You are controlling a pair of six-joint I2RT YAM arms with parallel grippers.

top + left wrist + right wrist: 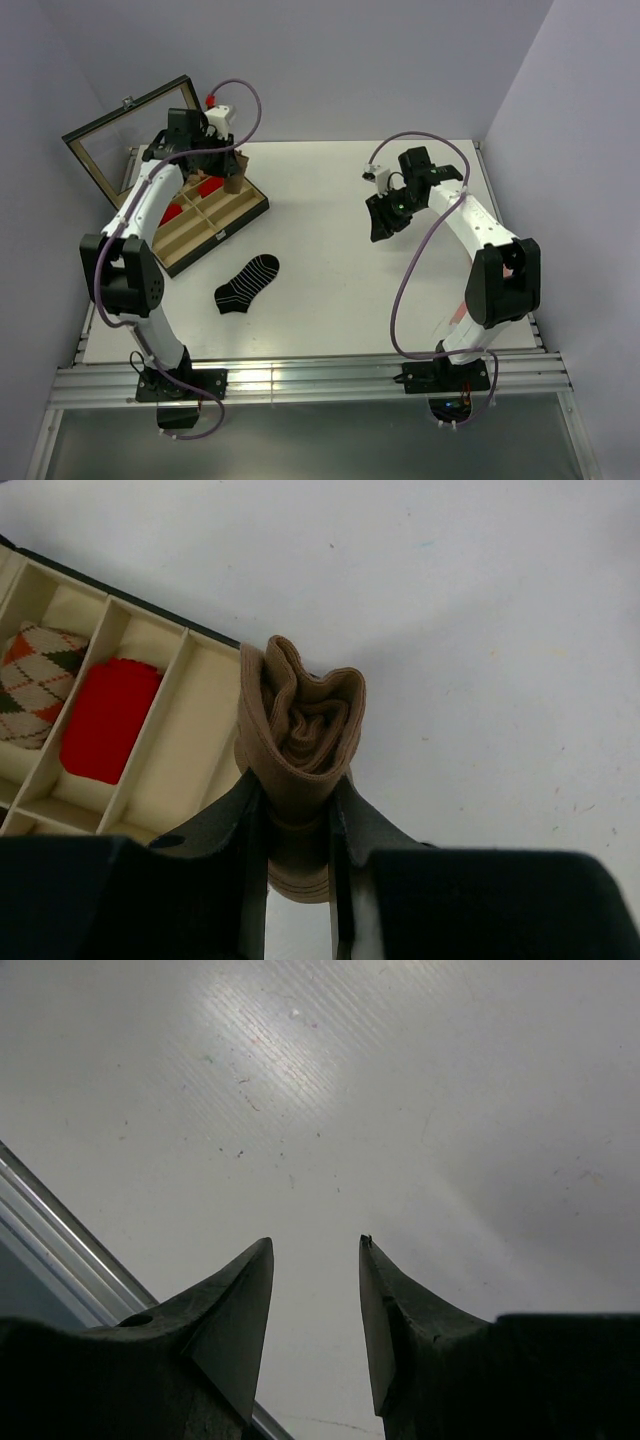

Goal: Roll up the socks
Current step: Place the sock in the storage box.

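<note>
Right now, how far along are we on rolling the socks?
Done: the tan sock is rolled up. In hand: the left gripper pinches it by the divided box. Left: the black striped sock lies flat on the table; the right gripper is open, empty.

There are two fabric socks: one short black sock with thin white stripes [247,285] and one plain tan-brown sock rolled into a bundle [300,730]. There is one shallow tan box with inner dividers [215,222] and one dark-framed lid [128,140]. In its compartments the left wrist view shows one red rolled bundle [108,720] and one argyle-patterned bundle [35,685]; from above, two red patches show. Two white robot arms, the left arm [145,205] and the right arm [478,222], stand on one white table [350,300].
</note>
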